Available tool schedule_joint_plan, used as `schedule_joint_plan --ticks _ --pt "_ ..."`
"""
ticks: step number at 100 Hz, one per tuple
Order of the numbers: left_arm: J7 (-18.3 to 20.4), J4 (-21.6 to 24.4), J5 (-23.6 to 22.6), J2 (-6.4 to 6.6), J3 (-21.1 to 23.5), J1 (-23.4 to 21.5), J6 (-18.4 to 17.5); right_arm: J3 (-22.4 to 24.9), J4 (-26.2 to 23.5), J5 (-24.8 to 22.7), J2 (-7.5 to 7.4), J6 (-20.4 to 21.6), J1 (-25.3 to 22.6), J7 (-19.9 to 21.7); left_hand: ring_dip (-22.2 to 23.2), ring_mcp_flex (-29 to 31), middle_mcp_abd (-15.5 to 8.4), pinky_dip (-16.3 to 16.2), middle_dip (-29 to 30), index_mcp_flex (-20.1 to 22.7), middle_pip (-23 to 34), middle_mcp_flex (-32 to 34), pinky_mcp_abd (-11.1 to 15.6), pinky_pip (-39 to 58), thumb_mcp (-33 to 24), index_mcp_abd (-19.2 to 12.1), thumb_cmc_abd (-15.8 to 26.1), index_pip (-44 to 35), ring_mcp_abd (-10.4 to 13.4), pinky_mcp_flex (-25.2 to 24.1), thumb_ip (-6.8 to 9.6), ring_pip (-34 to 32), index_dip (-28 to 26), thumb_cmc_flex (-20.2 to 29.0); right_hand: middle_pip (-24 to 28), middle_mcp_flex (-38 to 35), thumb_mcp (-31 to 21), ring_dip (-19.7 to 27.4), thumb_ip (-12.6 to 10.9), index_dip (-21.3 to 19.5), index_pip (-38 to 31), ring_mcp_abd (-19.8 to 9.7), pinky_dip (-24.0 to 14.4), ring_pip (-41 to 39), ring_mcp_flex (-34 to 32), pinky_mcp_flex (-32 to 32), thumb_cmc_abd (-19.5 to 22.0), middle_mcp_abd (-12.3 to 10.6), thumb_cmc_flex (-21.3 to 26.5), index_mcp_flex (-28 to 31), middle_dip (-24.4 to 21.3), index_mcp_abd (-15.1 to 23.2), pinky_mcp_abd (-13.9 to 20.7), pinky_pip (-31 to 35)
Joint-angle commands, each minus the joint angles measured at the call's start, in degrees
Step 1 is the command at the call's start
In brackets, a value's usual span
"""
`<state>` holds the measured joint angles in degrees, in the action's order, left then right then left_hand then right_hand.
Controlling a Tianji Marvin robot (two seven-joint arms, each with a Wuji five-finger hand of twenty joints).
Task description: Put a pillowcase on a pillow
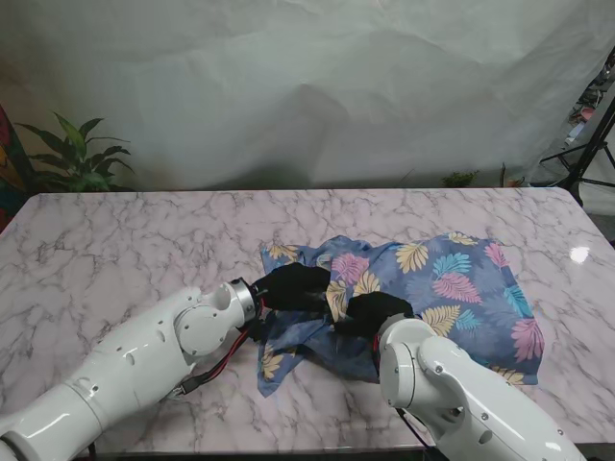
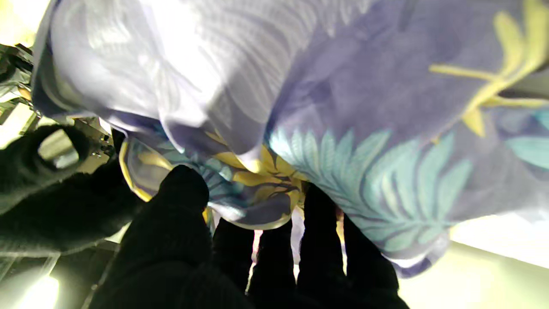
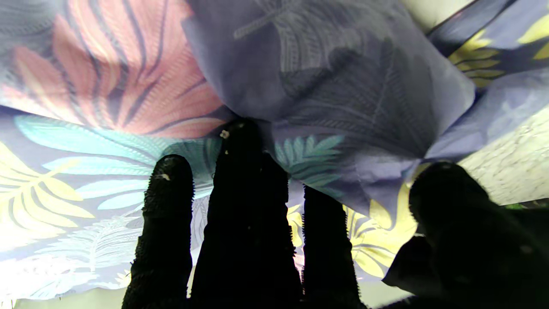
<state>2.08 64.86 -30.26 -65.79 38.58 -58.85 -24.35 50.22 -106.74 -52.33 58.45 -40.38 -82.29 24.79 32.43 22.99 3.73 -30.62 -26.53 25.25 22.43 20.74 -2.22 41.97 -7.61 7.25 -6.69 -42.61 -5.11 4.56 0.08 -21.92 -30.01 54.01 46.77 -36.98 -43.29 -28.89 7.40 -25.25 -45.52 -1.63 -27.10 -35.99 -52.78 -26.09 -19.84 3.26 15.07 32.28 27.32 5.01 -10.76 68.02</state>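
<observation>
A blue pillowcase [image 1: 452,283] printed with pink, yellow and teal leaves lies right of the table's middle. Its right part bulges as if filled, but no bare pillow shows. Its left end is rumpled, with a loose flap [image 1: 279,360] trailing toward me. My left hand [image 1: 296,286], in a black glove, is raised at that rumpled end. In the left wrist view the left hand [image 2: 180,240] has the cloth draped over its fingertips. Just to the right, my right hand [image 1: 378,311] presses into the cloth. In the right wrist view a fold [image 3: 386,189] sits between its thumb and fingers [image 3: 240,206].
The marble table [image 1: 144,250] stretches bare to the left. A potted plant [image 1: 77,154] stands beyond the far left corner and a tripod leg [image 1: 591,154] beyond the far right. A white sheet hangs as backdrop.
</observation>
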Motion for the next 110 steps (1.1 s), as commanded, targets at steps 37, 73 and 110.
schedule_joint_plan --ticks 37,73,110 --pt "-3.1 7.3 -2.2 0.71 9.5 -4.7 6.9 -0.5 2.0 1.4 -0.41 -2.1 0.0 0.1 2.9 12.3 -4.4 -3.8 -0.7 8.7 4.9 13.6 -0.8 9.7 0.5 -6.1 -1.3 -12.8 0.1 6.7 -1.76 -4.9 1.7 5.1 -2.0 -0.5 0.3 2.3 -1.4 0.2 1.3 1.9 -0.7 5.7 0.3 0.4 2.5 -0.4 0.5 0.3 -1.3 -0.5 -0.6 -0.5" --pt "-7.4 5.5 -1.7 -0.65 8.2 -3.7 5.8 1.0 -0.4 -0.1 0.07 -3.8 -1.8 -1.9 0.1 4.8 -2.7 -0.2 0.8 2.2 1.2 5.4 -0.8 2.0 1.5 -7.6 -0.1 -3.1 -0.2 1.5 -1.67 1.2 3.6 5.7 -2.1 -1.3 0.1 2.3 -1.5 0.2 1.1 2.0 -0.6 5.8 -0.1 0.3 2.7 -0.5 1.3 1.0 -1.5 -0.2 -0.7 -0.5" --pt "-14.9 -14.5 0.2 -6.87 -8.5 6.5 -5.2 2.3 -5.6 -3.3 0.81 -3.9 -4.3 -3.7 -12.2 -18.4 -4.7 12.9 4.1 -16.2 -19.0 -14.0 7.8 -26.8 5.0 -3.5 9.3 25.3 4.5 -5.9 -0.47 12.9 11.7 4.3 -2.4 -2.4 1.1 2.2 -1.6 0.3 1.3 1.9 -0.5 5.8 -0.8 -0.1 4.0 -0.8 1.3 1.7 -1.7 0.1 -0.6 -0.3"
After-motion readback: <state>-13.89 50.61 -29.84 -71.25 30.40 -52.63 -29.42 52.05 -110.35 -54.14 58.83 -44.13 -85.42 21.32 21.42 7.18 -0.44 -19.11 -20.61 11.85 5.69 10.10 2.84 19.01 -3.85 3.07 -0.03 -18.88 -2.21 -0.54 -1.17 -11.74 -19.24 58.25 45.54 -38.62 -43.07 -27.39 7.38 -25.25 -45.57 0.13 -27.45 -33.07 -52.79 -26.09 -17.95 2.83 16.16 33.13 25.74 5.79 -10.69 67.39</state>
